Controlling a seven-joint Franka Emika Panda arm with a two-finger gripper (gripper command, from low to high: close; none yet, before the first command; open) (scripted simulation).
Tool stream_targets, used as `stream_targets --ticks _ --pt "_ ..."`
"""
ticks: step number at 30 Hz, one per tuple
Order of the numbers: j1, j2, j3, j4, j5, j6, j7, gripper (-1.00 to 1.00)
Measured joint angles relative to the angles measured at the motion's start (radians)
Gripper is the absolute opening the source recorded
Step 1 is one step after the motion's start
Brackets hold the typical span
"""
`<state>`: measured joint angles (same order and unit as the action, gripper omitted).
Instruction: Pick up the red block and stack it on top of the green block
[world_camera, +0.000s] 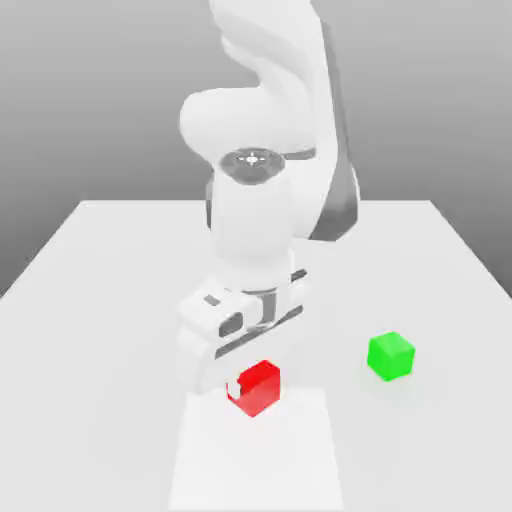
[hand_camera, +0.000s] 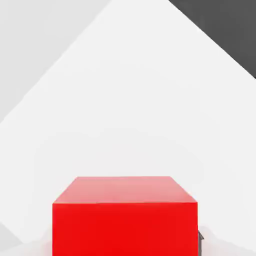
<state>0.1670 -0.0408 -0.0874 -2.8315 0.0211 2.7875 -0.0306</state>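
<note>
Your red block (world_camera: 259, 386) sits at the near middle of the desk (world_camera: 90, 260), a bit toward the exterior view's left of centre. Whether it rests on the surface or is just off it, you can't tell from here. In the hand view the red block (hand_camera: 125, 220) is very close to the camera, top face and one side face showing, edges square to the frame.

The gripper (world_camera: 238, 385) is down at the block, on its left side as the exterior view shows it. A white finger (world_camera: 236, 387) overlaps the block's left face and looks to be touching it. The other finger is hidden behind the block, so you can't tell how far open the gripper is or whether it really has hold of the block. In the hand view a small dark part (hand_camera: 200, 238) pokes out just beside one lower edge of the block.

The green block (world_camera: 390, 355) is to the exterior view's right of the red one and slightly farther back, apart from it, sitting flat on the desk by itself.

The white arm (world_camera: 262, 220) stands behind the red block, reaching down from above to the gripper.
</note>
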Motion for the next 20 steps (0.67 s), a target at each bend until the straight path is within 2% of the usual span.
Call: stream_targets --ticks 10,12,17,18,20 --pt "0.369 -0.214 0.177 -0.126 0.058 -0.089 -0.397 -1.0" --pt "0.429 -0.185 0.207 -0.138 0.056 -0.046 -0.453 -1.0" --pt "0.433 -0.016 0.225 -0.136 0.011 0.121 -0.445 -1.0" --pt "0.43 0.016 0.221 -0.135 -0.008 0.152 -0.433 1.0" --pt "0.43 0.016 0.221 -0.135 -0.008 0.152 -0.433 1.0"
